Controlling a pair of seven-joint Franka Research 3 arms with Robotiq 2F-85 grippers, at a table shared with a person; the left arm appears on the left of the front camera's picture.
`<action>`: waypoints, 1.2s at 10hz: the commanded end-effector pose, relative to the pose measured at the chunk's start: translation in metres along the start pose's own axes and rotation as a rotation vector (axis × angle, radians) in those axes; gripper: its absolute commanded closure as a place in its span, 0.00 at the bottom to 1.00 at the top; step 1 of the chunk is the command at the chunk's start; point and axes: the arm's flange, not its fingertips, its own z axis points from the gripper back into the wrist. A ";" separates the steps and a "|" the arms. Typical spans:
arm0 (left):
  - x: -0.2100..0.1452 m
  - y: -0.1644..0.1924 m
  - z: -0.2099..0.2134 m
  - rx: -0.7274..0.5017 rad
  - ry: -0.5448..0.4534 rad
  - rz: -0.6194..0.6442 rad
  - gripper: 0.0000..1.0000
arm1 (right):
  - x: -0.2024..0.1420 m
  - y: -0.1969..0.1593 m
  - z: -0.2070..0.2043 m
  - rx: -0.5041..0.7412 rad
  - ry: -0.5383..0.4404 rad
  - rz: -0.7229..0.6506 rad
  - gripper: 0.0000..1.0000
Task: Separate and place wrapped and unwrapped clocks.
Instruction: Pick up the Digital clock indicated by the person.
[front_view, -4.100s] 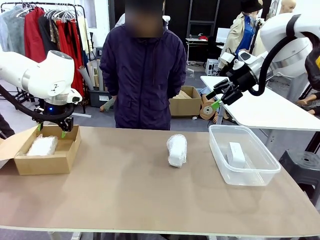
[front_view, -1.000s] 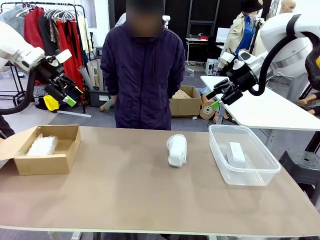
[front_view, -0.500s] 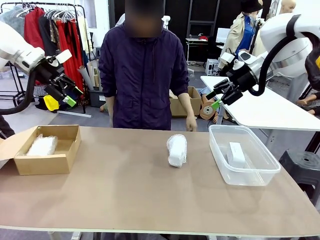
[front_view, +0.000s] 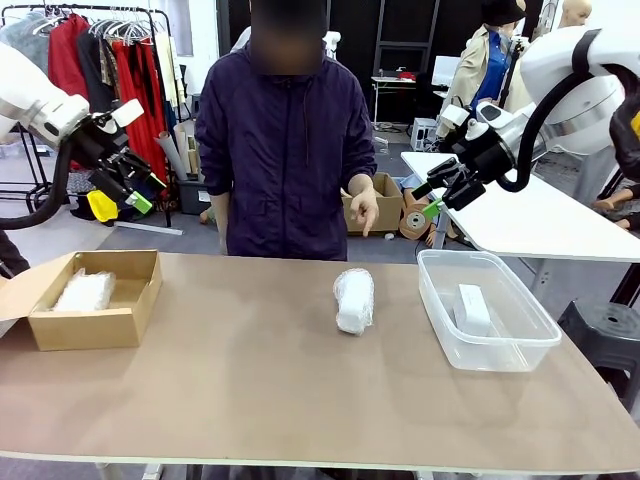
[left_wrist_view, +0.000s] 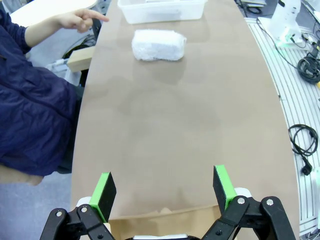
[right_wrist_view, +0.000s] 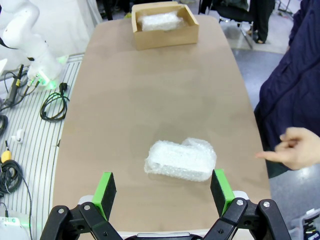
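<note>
Now the left tool (front_view: 147, 190) hangs in the air at the upper left of the front view, above and behind the cardboard box (front_view: 90, 328), its green-padded fingers spread apart with nothing between them. In its own wrist view the left tool (left_wrist_view: 162, 187) stands wide at the bottom edge, over bare brown surface (left_wrist_view: 175, 125). The right tool (front_view: 428, 200) hangs high at the upper right of the front view, above the far end of the clear plastic tub (front_view: 490, 358), its fingers likewise apart and holding nothing; the right wrist view shows the same gap (right_wrist_view: 162, 185).

One wrapped clock (front_view: 84, 291) lies inside the cardboard box at the left of the front view. The middle wrapped clock (front_view: 353, 299) lies alone on the surface (front_view: 250, 390) near the centre, well apart from both containers; it sits just above the right tool's fingers in the right wrist view (right_wrist_view: 181, 160) and near the top of the left wrist view (left_wrist_view: 158, 44). The bare clock (front_view: 472, 308), a smooth white block, lies in the tub at the right.

A person in a dark jacket stands at the far side, one hand (front_view: 365, 208) raised over the far edge with a finger pointing down toward the middle wrapped clock, not touching it.
</note>
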 end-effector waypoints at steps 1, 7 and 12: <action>0.000 0.000 -0.001 -0.003 0.006 -0.002 0.00 | 0.002 0.002 0.001 -0.001 0.005 0.003 0.00; 0.000 0.000 -0.001 -0.003 0.006 -0.002 0.00 | 0.002 0.002 0.001 -0.001 0.005 0.003 0.00; 0.000 0.000 -0.001 -0.003 0.006 -0.002 0.00 | 0.002 0.002 0.001 -0.001 0.005 0.003 0.00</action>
